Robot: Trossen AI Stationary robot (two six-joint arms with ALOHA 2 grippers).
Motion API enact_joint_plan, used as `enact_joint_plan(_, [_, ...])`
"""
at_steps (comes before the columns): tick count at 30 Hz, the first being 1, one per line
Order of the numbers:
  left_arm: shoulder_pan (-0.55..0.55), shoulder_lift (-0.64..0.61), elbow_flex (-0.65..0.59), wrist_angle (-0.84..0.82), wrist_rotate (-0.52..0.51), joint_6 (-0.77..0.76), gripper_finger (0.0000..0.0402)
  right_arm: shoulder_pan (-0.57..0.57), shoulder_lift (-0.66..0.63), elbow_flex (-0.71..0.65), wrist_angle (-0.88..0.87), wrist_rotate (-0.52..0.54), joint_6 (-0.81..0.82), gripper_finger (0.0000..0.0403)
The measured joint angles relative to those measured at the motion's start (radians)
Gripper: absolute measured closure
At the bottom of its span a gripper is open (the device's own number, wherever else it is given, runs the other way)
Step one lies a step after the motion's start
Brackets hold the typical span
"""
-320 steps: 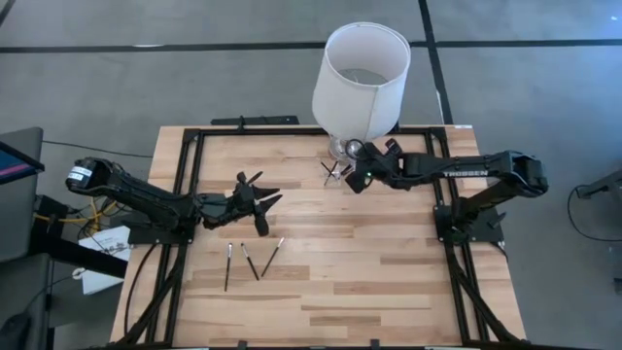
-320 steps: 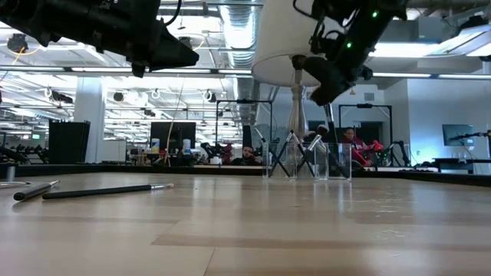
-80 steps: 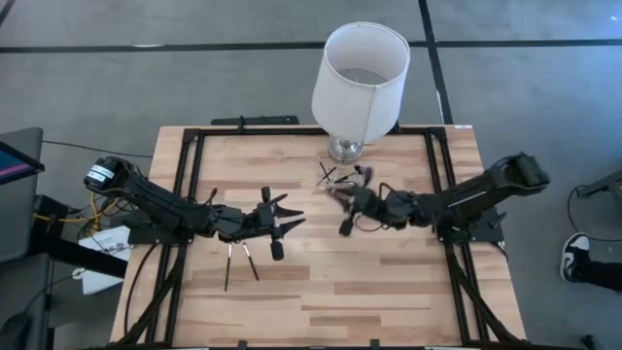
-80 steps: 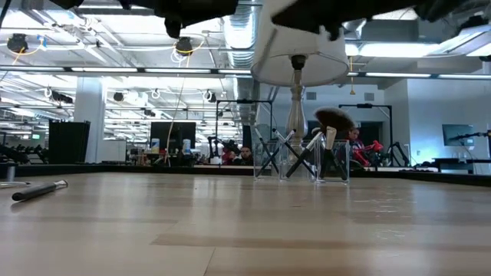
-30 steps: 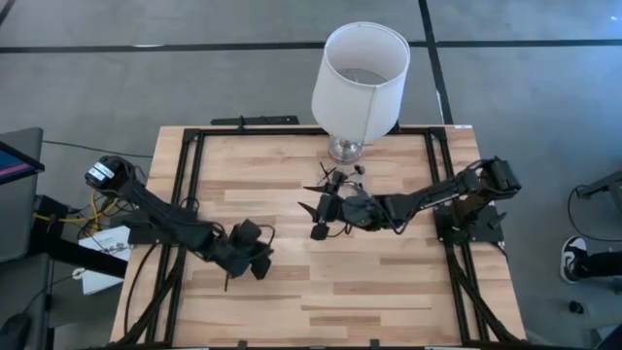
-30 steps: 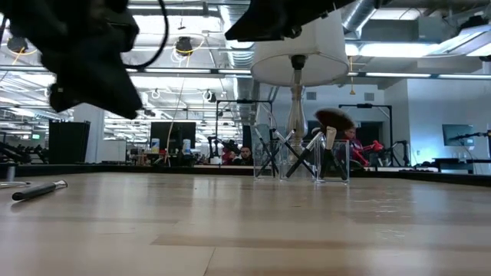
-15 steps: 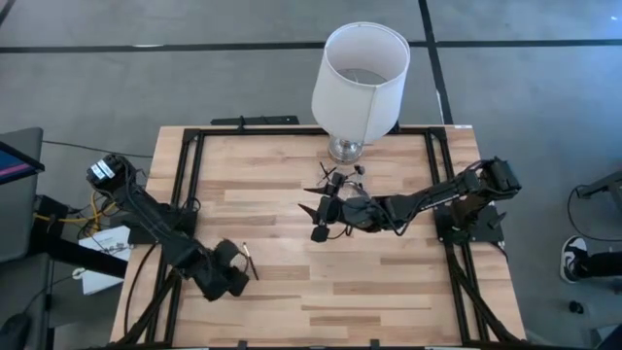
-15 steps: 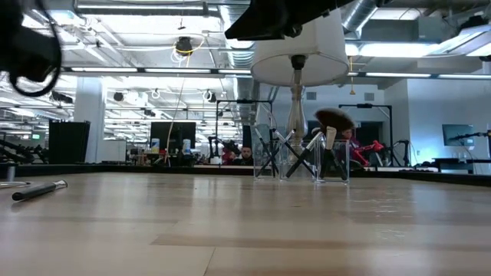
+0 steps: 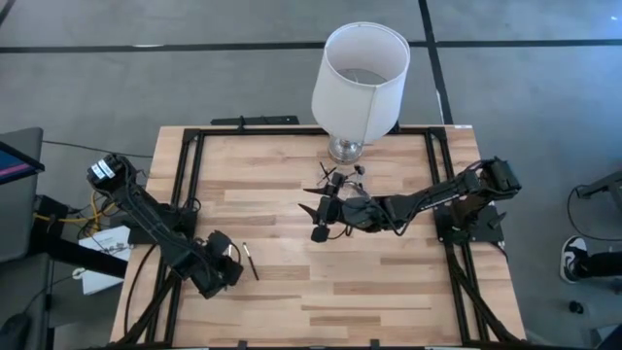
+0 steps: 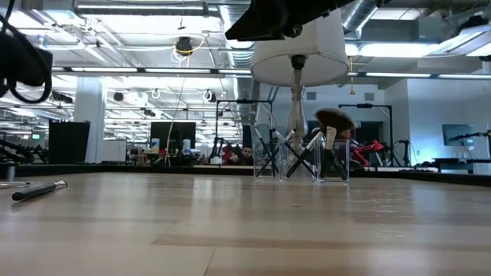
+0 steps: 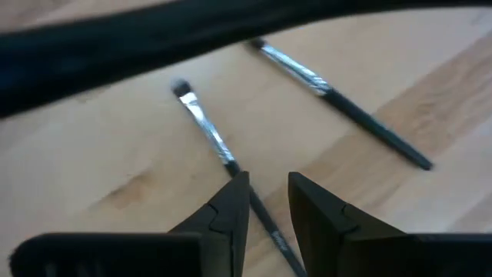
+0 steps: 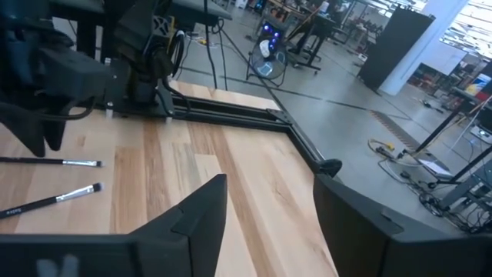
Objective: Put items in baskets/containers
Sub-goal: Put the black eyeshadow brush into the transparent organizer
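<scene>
Shifted since half a second ago: left gripper point(image 9: 216, 275), drawn slightly further toward the tabletop's near-left corner; right arm unchanged.

Makeup brushes, loose: two visible in the left wrist view, one point(image 11: 231, 165) running between the left fingers, ferrule and dark bristle tip ahead of them, handle passing under the gap; the other point(image 11: 338, 104) lying apart, at an angle. From above, only one brush point(image 9: 250, 262) clear, just beside the left gripper, well apart from the lamp. One brush point(image 10: 38, 189) flat at the left edge of the low view.

Makeup brushes, stowed: several standing crossed in the clear tray point(image 10: 303, 162), directly in front of the lamp's base; wide fan head point(image 10: 334, 118) uppermost.

Clear tray point(image 9: 337, 176): touching or just beside the lamp base; barely visible from above.

Left gripper: low over the tabletop, far from the lamp; fingers point(image 11: 223, 211) narrowly parted, straddling a brush handle, contact not determinable.

Right gripper point(image 9: 321, 209): hovering mid-tabletop, just in front of the tray; fingers point(image 12: 201, 206) partly open, nothing between them.

Lamp point(image 9: 361, 70): white cylindrical shade on a glass base, at the tabletop's far edge.

Tabletop point(image 9: 379, 282): light wood, black frame rails.
</scene>
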Motion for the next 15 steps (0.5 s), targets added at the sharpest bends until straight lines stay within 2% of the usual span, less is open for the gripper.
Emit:
enact_joint_plan(7, [0.000, 0.085, -0.062, 0.018, -0.012, -0.031, 0.0312, 0.000, 0.000, 0.000, 0.000, 0.000, 0.000, 0.0223])
enact_joint_plan(12, [-0.006, 0.161, -0.056, 0.022, -0.074, -0.031, 0.0312, -0.007, 0.000, 0.000, 0.000, -0.001, 0.003, 0.0223])
enact_joint_plan(15, [-0.008, 0.182, -0.055, 0.028, -0.110, -0.043, 0.0326, -0.016, 0.000, 0.000, 0.000, -0.001, 0.031, 0.0226])
